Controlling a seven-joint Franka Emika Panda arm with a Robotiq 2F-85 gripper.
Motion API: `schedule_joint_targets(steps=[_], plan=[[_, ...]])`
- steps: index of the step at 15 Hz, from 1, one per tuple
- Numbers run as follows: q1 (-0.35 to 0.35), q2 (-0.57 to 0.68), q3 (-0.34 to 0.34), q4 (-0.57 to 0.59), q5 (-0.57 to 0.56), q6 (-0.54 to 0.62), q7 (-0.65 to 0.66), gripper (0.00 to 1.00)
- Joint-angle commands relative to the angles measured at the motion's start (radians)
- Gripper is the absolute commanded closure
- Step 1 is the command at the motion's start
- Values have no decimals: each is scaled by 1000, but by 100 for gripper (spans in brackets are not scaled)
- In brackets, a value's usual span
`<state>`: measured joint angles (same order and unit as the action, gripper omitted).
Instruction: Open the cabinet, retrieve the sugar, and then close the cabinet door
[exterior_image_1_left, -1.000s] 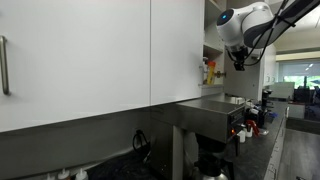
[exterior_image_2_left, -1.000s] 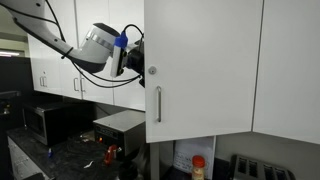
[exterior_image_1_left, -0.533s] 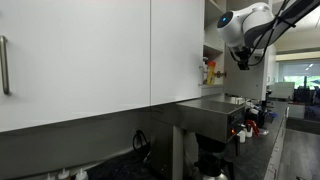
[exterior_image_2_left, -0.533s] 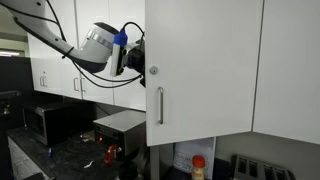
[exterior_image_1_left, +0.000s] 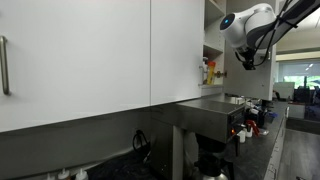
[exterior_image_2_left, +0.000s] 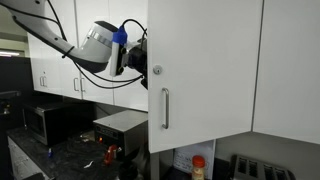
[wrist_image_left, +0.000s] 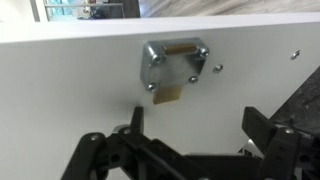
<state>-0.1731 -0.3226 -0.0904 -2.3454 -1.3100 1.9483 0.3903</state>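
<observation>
The cabinet door (exterior_image_2_left: 205, 60) is a white panel with a short silver handle (exterior_image_2_left: 165, 108), standing swung out. Its inner face (wrist_image_left: 70, 80) fills the wrist view, with a metal lock plate (wrist_image_left: 174, 62) screwed to it. My gripper (wrist_image_left: 195, 125) is open just in front of that inner face, with nothing between its black fingers (wrist_image_left: 135, 120). In an exterior view the gripper (exterior_image_2_left: 141, 62) sits behind the door's left edge, partly hidden. The gripper (exterior_image_1_left: 243, 57) also hangs beside the open cabinet (exterior_image_1_left: 212, 45) and its shelves. The sugar is out of view.
Colourful bottles (exterior_image_1_left: 208, 72) stand on a cabinet shelf. A big near white front with a long handle (exterior_image_1_left: 5, 65) fills the left. More white wall cabinets (exterior_image_2_left: 60, 60) hang behind the arm. A dark counter (exterior_image_2_left: 70, 150) with appliances and a red-lidded bottle (exterior_image_2_left: 197, 166) lies below.
The cabinet door and its handle have shifted to the right in an exterior view, and the gripper has moved slightly with it. The jaws stay open.
</observation>
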Motion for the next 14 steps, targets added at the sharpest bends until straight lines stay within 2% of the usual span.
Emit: schedule_joint_targets(steps=[1,8,10,14], plan=[[9,-9,-29,-2,-22,-23,-1,0],[15,-16,-49,0,-13,-11,1,0],[26,-13,-48,4,0,22,12,0],[70,3,-39,22,32,159,91,0]])
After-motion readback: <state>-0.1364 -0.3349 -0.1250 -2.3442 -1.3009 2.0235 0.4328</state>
